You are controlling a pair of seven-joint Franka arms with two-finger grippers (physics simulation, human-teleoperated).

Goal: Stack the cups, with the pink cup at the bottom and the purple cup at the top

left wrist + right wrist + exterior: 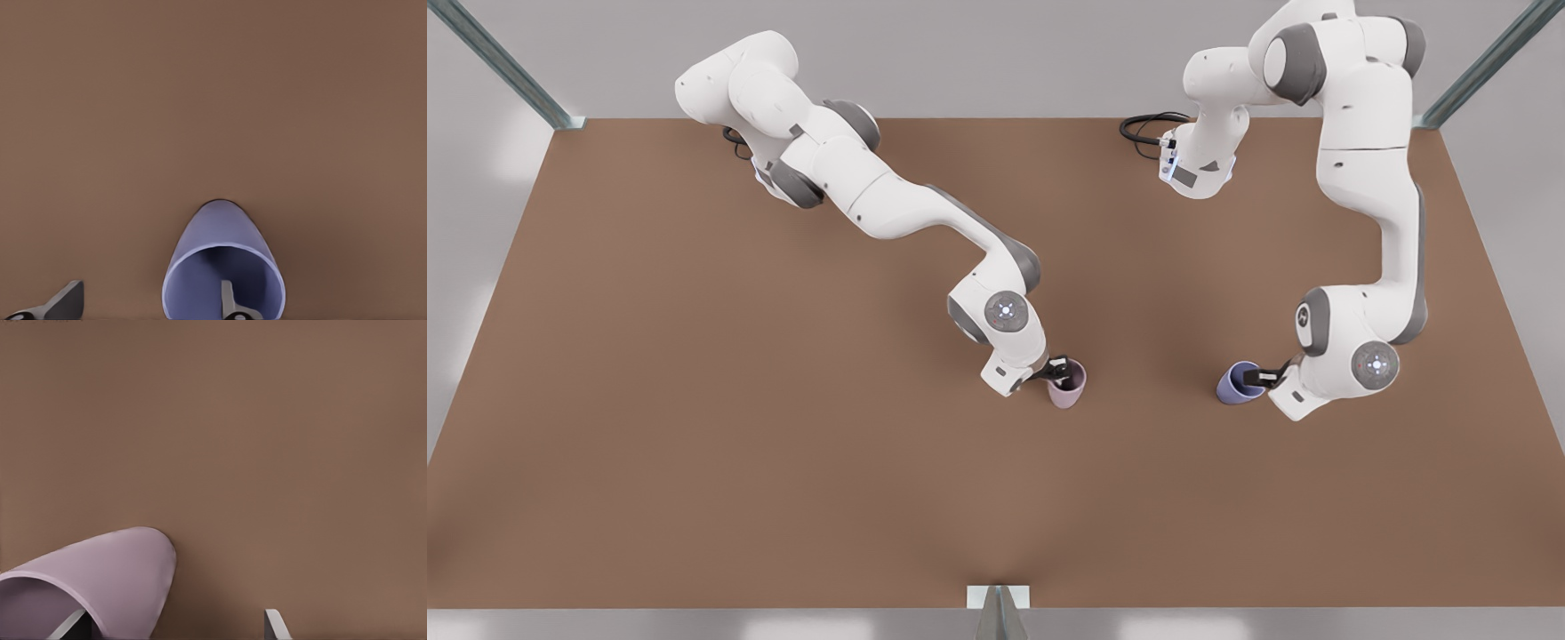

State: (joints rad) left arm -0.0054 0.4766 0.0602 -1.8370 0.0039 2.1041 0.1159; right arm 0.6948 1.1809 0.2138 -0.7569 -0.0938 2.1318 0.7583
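1. down at the near edge of the brown table [694, 462] sits a small metal bracket [998, 597], well apart from the work.
2. closer to the middle, the pink cup [1067, 382] stands on the table, on the front view's left of the pair. the right gripper [1055, 368] is at its rim; in the right wrist view one finger [75, 625] sits inside the pink cup [100, 580] and the other finger [275, 624] is out over bare table, so the fingers are spread with the cup's wall between them, not yet pinched.
3. the purple cup [1238, 382] stands well apart on the front view's right. the left gripper [1263, 377] meets it the same way: one finger [230, 303] inside the purple cup [223, 267], the other [63, 301] outside, spread wide, nothing clamped.
4. straddling the wall looks like a deliberate rim pinch, since the cups are too wide to grip around.
5. my guess is both arms are at the grasping step; nothing is stacked yet. the pink one only needs steadying as the base, while the purple one must be lifted and dropped in.
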